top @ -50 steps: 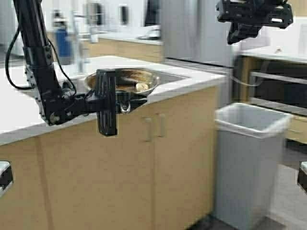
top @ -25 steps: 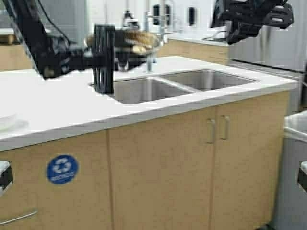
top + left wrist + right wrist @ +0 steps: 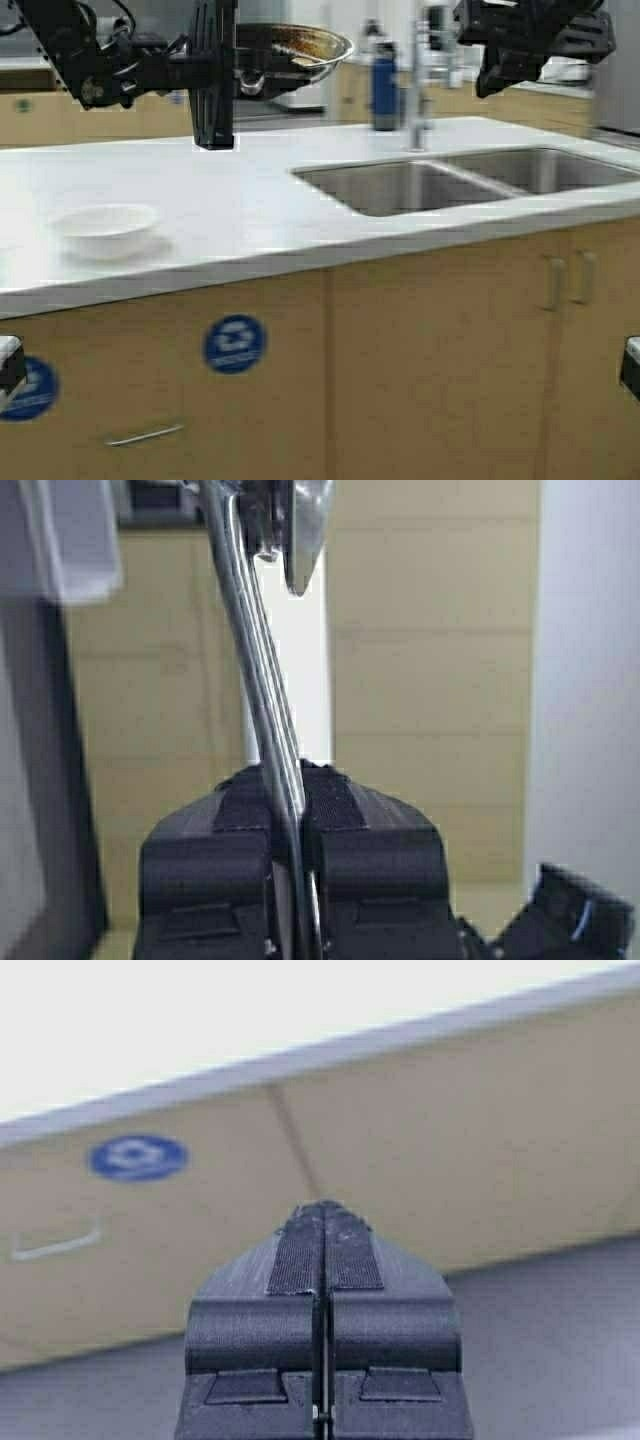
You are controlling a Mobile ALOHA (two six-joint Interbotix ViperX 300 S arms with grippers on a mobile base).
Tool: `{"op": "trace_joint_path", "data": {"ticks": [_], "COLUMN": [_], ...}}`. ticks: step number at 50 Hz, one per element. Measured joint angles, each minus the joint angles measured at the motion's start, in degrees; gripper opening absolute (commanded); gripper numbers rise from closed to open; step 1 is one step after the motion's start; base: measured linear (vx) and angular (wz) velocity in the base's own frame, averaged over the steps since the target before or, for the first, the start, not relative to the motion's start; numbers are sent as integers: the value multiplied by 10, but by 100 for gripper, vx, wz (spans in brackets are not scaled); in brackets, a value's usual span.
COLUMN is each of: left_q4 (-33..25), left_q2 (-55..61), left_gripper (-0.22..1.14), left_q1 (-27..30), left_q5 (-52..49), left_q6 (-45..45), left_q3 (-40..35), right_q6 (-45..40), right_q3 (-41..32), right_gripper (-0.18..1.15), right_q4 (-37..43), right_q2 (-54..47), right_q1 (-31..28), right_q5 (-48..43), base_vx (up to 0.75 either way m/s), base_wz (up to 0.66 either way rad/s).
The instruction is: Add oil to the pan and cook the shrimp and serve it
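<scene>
My left gripper [image 3: 216, 72] is shut on the handle of the steel pan [image 3: 296, 46], carrying it in the air above the back of the white counter. The pan's browned inside shows at its far wall; the shrimp are hidden below the rim. In the left wrist view the gripper [image 3: 291, 780] clamps the thin metal handle [image 3: 262, 690], which runs up to the pan's edge [image 3: 304, 530]. My right gripper [image 3: 500, 75] hangs high at the upper right, and in its wrist view it [image 3: 323, 1212] is shut on nothing. The oil is out of view.
A white bowl [image 3: 104, 224] sits on the counter [image 3: 230, 215] at the left. A double sink [image 3: 405, 186] with a faucet [image 3: 418, 80] lies to the right, a blue bottle [image 3: 385, 88] behind it. Cabinet fronts with blue recycling stickers [image 3: 234, 343] stand below.
The robot has driven sideways along the counter: the sink has shifted right in the high view and the white bowl has come into sight. The left gripper still holds the pan, now higher in the view.
</scene>
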State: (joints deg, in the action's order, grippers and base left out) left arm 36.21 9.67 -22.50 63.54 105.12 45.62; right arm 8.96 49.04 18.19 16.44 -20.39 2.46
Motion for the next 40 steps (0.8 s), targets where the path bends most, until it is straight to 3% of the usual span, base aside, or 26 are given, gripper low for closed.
{"op": "trace_joint_path", "data": {"ticks": [26, 40], "left_q4": [82, 120], "left_q2": [0, 0], "left_gripper": [3, 3], "left_q1": [5, 6], "left_q5": [-64, -94], "left_q6": [18, 34], "left_q3": [-47, -49], "right_q6": [-4, -13], "right_q3": [2, 4], "right_gripper": [7, 7], "right_q4": [1, 2], "right_q2": [4, 4], "right_q1": [0, -1], "right_q5": [-4, -6], "base_vx": [4, 2], "base_wz": [47, 19]}}
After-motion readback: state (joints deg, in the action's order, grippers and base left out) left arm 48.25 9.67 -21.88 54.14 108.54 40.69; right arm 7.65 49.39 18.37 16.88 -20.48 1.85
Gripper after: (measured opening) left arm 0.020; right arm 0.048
